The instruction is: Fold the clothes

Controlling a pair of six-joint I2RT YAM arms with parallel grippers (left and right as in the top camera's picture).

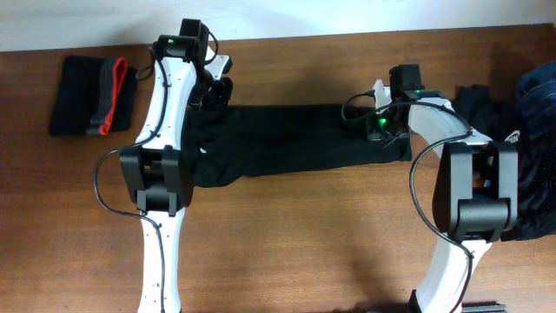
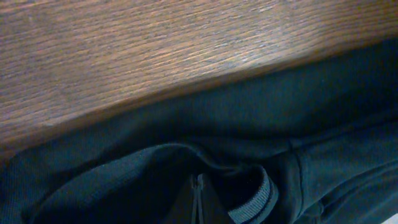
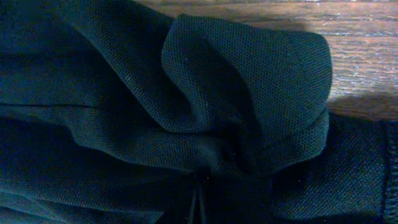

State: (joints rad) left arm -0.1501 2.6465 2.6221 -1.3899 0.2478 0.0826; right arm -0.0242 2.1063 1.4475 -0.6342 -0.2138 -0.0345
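Observation:
A black shirt [image 1: 295, 139] lies stretched in a long band across the wooden table. My left gripper [image 1: 215, 94] sits at its left end and my right gripper [image 1: 382, 130] at its right end. In the left wrist view the jaws [image 2: 199, 186] are pressed together over dark fabric [image 2: 186, 130], next to a ribbed collar [image 2: 261, 198]. The right wrist view shows my right gripper [image 3: 198, 183] shut on a bunched fold of the mesh cloth [image 3: 236, 74]. The right fingertips are largely buried in fabric.
A folded dark stack with a grey and red piece [image 1: 87, 96] lies at the far left. More dark and blue garments [image 1: 539, 96] are piled at the right edge. Bare wood [image 1: 304, 235] runs along the front of the table.

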